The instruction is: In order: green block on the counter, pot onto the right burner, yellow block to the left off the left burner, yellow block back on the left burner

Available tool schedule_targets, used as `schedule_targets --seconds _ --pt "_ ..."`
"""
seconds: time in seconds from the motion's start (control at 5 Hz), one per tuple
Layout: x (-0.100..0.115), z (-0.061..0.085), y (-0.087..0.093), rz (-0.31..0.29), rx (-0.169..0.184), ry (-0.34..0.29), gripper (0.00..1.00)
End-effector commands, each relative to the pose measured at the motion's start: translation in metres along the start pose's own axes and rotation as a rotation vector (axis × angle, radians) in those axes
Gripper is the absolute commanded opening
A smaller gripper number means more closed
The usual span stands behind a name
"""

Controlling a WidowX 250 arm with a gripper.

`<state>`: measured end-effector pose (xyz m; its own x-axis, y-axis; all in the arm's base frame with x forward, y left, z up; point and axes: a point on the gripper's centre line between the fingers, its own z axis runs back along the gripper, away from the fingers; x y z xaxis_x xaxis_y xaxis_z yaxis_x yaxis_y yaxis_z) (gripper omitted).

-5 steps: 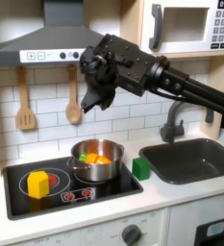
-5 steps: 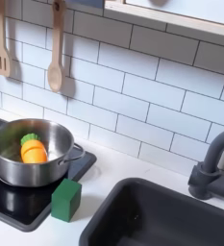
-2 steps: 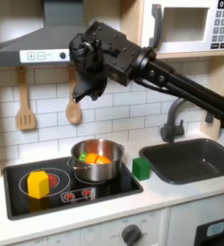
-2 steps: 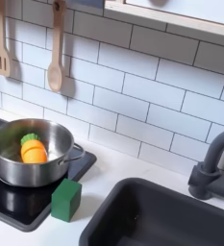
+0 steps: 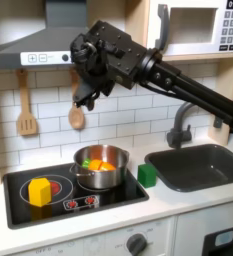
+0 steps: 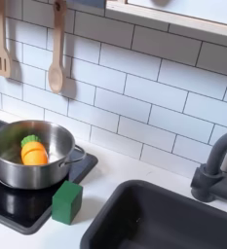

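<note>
I see the counter [image 5: 108, 215], pale cream, running across both exterior views, with a black cooktop [image 5: 48, 205] set into it at 8 o'clock in the first exterior view and a dark grey sink [image 5: 200, 163] at 4 o'clock. My arm [image 5: 178, 85] reaches in from 3 o'clock of the first exterior view, high above everything, and its gripper [image 5: 85, 98] hangs near 11 o'clock of the frame, in front of the tiled wall, well above the pot. I cannot tell how far its jaws are parted; nothing seems to be in them.

The pot [image 5: 100, 167], shiny silver with orange and green toy food inside, sits on the burner at the first exterior view's right of the cooktop. In the second exterior view it sits at 9 o'clock.

The yellow block [image 5: 39, 191] rests on the other burner, well apart from the pot.

The green block [image 5: 147, 174] stands on the counter, just beside the cooktop's edge, between pot and sink.
</note>
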<state>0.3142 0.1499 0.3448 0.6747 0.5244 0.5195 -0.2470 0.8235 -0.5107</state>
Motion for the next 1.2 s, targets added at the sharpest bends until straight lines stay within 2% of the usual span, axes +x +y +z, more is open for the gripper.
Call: schedule_targets --seconds 0.0,0.6,0.8,1.0 --pt "0.0 0.0 0.0 0.0 -0.002 0.0 1.0" --pt "0.0 0.0 0.0 0.0 0.0 0.0 1.0" --pt "0.006 -0.007 0.006 0.005 -0.022 -0.053 1.0" --pt "0.019 -0.012 0.009 0.035 0.007 -0.114 0.73"
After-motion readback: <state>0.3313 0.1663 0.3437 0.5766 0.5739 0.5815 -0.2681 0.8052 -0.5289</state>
